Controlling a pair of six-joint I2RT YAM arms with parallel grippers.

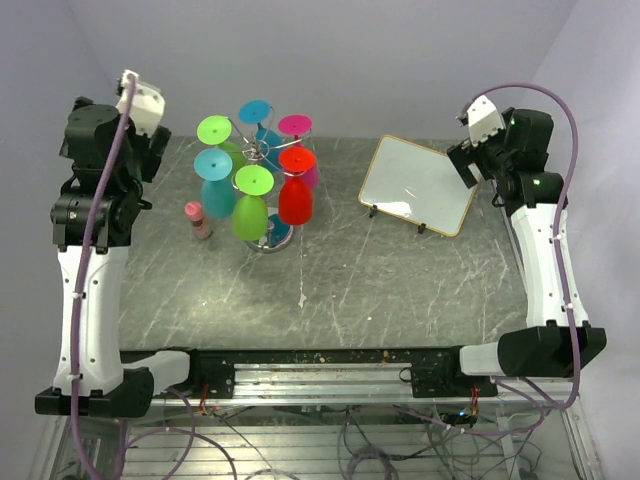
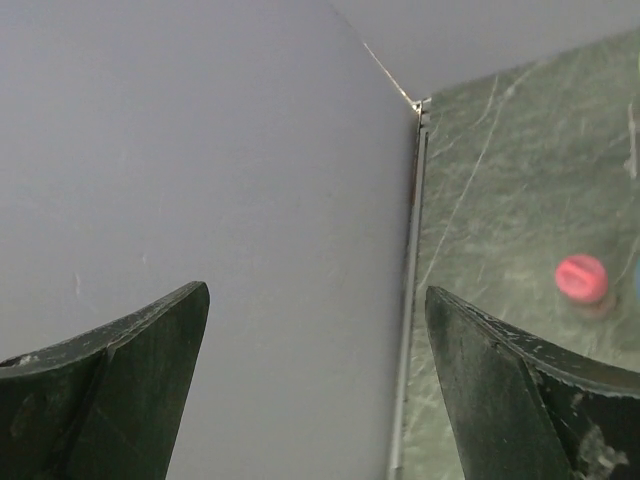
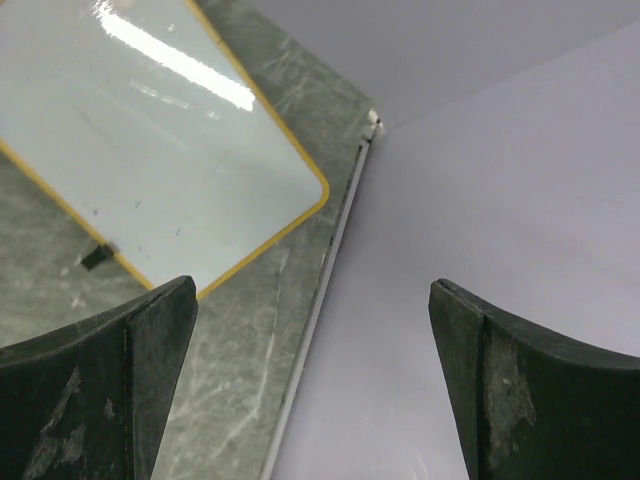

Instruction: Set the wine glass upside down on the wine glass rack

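The wine glass rack is a thin silver wire stand at the back left of the table. Several coloured wine glasses hang upside down on it, among them a red one, a green one and a teal one. No loose wine glass shows on the table. My left gripper is raised at the far left, open and empty, over the table's left edge. My right gripper is raised at the far right, open and empty, over the table's right edge.
A small pink-capped bottle stands left of the rack. A yellow-framed whiteboard leans on its stand at the back right. The grey marble table is walled at the back and both sides.
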